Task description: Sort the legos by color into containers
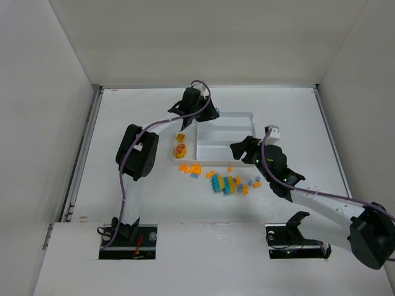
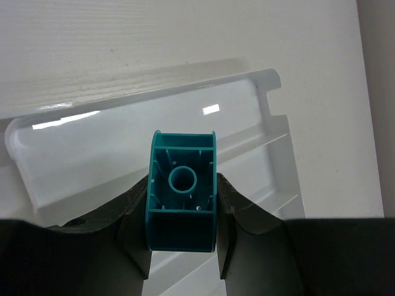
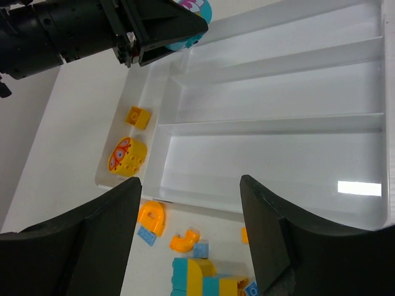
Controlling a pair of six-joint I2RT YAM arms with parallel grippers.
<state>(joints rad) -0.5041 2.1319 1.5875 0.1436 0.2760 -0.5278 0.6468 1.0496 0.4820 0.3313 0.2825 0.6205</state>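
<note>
My left gripper (image 1: 202, 111) hangs over the far section of the white tray (image 1: 250, 115), shut on a teal brick (image 2: 182, 191) seen from its hollow underside. The tray's long section (image 2: 111, 148) lies empty beneath it. My right gripper (image 1: 239, 150) is open and empty above the tray's near edge (image 3: 271, 166). A small yellow brick (image 3: 138, 116) and a yellow printed block (image 3: 127, 156) lie in the narrow section. Loose legos (image 1: 229, 183) lie on the table in front of the tray: an orange arch (image 3: 152, 216), a curved orange piece (image 3: 185, 239), light blue bits (image 3: 200, 249) and a teal and yellow cluster (image 3: 203, 277).
The left arm's elbow (image 1: 137, 151) stands left of the tray. White walls enclose the table on three sides. In the right wrist view the left gripper (image 3: 154, 31) shows at the top left over the tray.
</note>
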